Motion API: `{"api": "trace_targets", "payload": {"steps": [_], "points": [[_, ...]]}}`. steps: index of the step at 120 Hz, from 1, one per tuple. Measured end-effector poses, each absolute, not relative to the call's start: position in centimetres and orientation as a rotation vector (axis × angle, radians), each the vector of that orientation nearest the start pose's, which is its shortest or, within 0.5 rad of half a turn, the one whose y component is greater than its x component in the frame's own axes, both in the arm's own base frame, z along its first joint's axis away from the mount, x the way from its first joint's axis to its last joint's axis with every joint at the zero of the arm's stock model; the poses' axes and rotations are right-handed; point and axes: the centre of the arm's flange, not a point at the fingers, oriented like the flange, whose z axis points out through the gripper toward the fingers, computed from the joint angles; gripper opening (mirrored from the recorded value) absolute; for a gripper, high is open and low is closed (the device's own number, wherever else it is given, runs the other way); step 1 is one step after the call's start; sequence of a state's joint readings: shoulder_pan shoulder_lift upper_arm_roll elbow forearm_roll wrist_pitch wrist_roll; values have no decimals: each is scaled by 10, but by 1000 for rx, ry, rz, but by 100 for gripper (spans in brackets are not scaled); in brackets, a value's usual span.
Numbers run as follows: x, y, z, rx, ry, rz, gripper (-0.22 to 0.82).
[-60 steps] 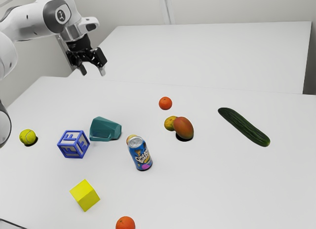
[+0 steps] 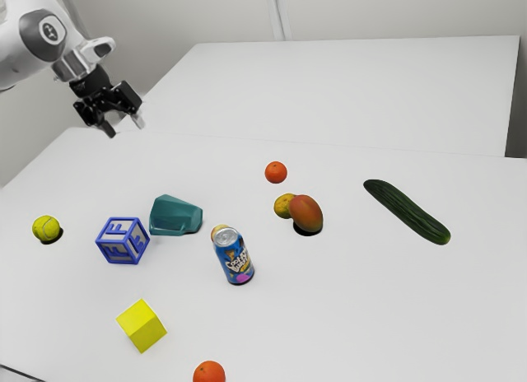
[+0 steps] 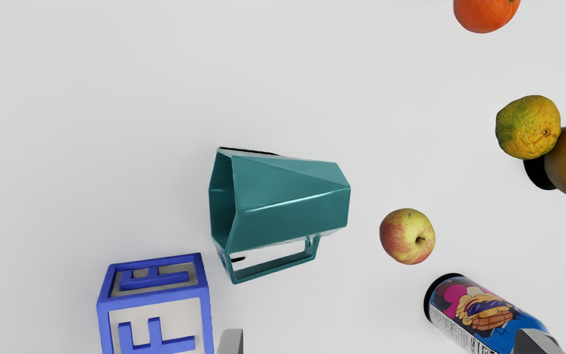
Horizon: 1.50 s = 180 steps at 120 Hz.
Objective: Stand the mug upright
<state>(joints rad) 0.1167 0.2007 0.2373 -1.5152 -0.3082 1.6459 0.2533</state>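
High over the table's far left part in the exterior view is my gripper [image 2: 126, 128], open, with nothing between its fingers. In the wrist view the gripper [image 3: 379, 341] has its two fingertips wide apart. A teal faceted mug [image 2: 175, 216] lies on its side on the table, well below the gripper and apart from it. Seen from my hand, the mug [image 3: 288, 201] has its mouth on the letter block's side and its base toward the apple; its handle lies on the side nearer the fingertips.
The blue letter block [image 2: 123, 240] stands close to the mug's mouth. Near its base are an apple [image 3: 407, 236] and an upright can [image 2: 234, 257]. Also on the table [image 2: 329, 316] are a tennis ball [image 2: 46, 228], yellow cube [image 2: 142, 325], mango [image 2: 306, 213], cucumber [image 2: 407, 211] and oranges [image 2: 276, 172].
My arm and gripper have moved toward the exterior view's left and slightly down in that view. The mug and the other objects have stayed where they were.
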Motion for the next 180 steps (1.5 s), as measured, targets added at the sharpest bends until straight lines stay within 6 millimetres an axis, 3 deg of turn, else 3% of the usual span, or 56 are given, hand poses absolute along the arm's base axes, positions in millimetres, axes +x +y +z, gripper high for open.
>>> {"api": "trace_targets", "payload": {"steps": [13, 34, 72, 86, 111, 129, 140, 169, 180], "points": [[590, 220, 507, -3522, -319, -11, 60], [598, 251, 429, -3692, -341, 39, 60], [590, 250, 299, -3924, -339, 120, 60], [592, 241, 270, -3977, -311, 103, 60], [600, 215, 268, -4063, -172, -1, 60], [600, 211, 272, -4094, -98, -54, 20], [601, 210, 281, -4096, -46, -107, 4], [598, 198, 308, -4095, 84, -199, -12], [596, 182, 334, -4073, 173, -241, -14]]}}
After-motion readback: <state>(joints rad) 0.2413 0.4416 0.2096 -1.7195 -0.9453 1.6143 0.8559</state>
